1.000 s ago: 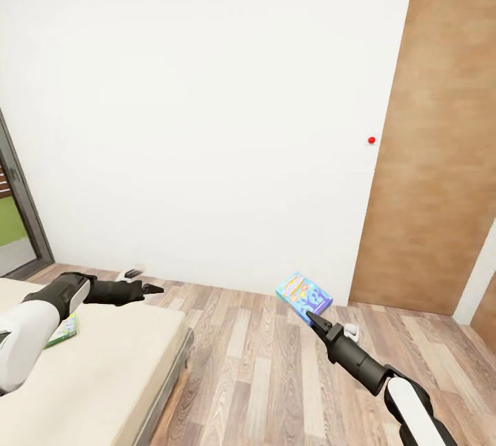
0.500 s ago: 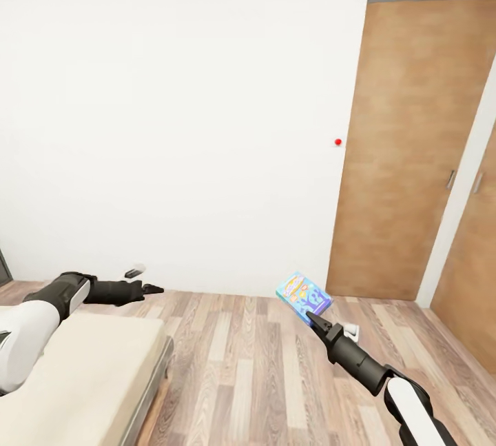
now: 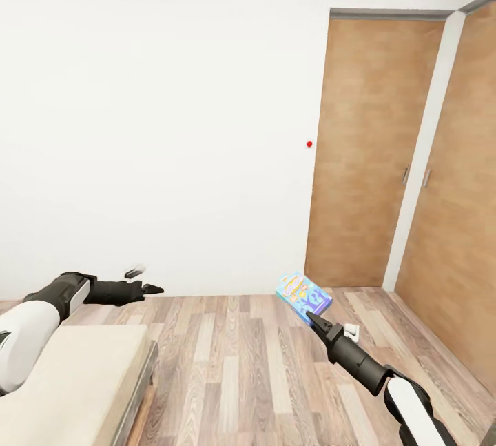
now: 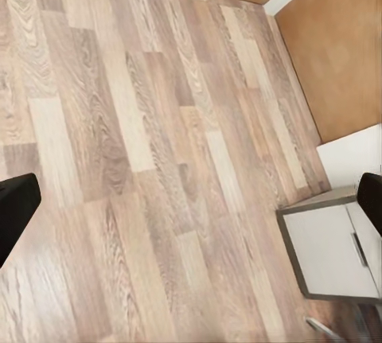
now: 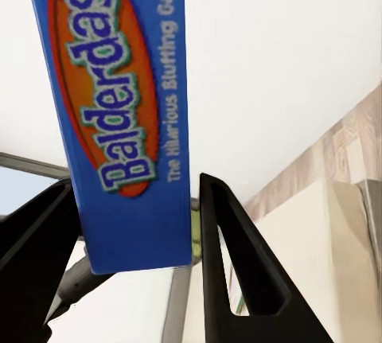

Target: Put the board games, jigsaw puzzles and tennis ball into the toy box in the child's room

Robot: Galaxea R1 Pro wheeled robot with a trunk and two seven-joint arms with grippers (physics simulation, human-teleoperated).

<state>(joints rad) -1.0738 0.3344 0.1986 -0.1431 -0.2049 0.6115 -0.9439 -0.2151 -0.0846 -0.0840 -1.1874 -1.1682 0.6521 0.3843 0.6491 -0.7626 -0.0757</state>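
Right tool (image 3: 308,316) grasps the small blue board game (image 3: 304,296), held above the wood-plank floor (image 3: 234,363) at 5 o'clock of the head view; its spine sits between the fingers (image 5: 239,271). Left tool (image 3: 153,288) is released, fingers spread, extended past the bed (image 3: 76,384) at 8 o'clock.

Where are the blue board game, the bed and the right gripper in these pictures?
blue board game (image 3: 304,296): head view, on its printed cover.
bed (image 3: 76,384): head view, on the bare beige mattress.
right gripper (image 5: 131,235): right wrist view, midway between its two black fingertips, where the box edge sits.
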